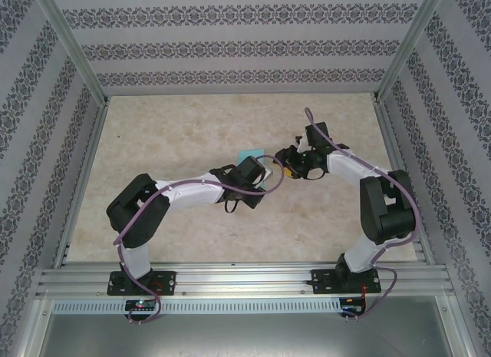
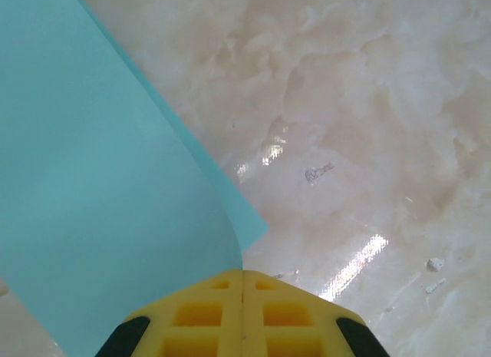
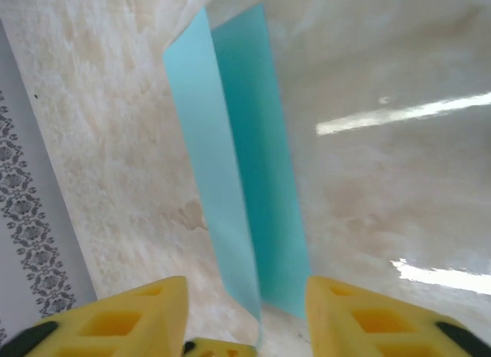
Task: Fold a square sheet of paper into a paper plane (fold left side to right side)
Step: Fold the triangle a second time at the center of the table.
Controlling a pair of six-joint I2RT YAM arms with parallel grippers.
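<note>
1. My left gripper point(image 2: 243, 315) has its fingers clenched flush together. They pinch one edge of the square sheet of paper point(image 2: 92, 188), which curls up and away toward 10 o'clock.
2. My right gripper point(image 3: 253, 326) has its fingers partly open and closing. The sheet stands bent between them, running toward 12 o'clock. I cannot tell whether it touches either finger.
3. In the top view, the sheet is at the middle of the table point(image 1: 192, 127), where my two grippers meet.

Thin matt teal sheet of paper point(image 2: 100, 180), glossy marble-patterned table point(image 2: 368, 142), brushed metal rails point(image 1: 245, 279)
</note>
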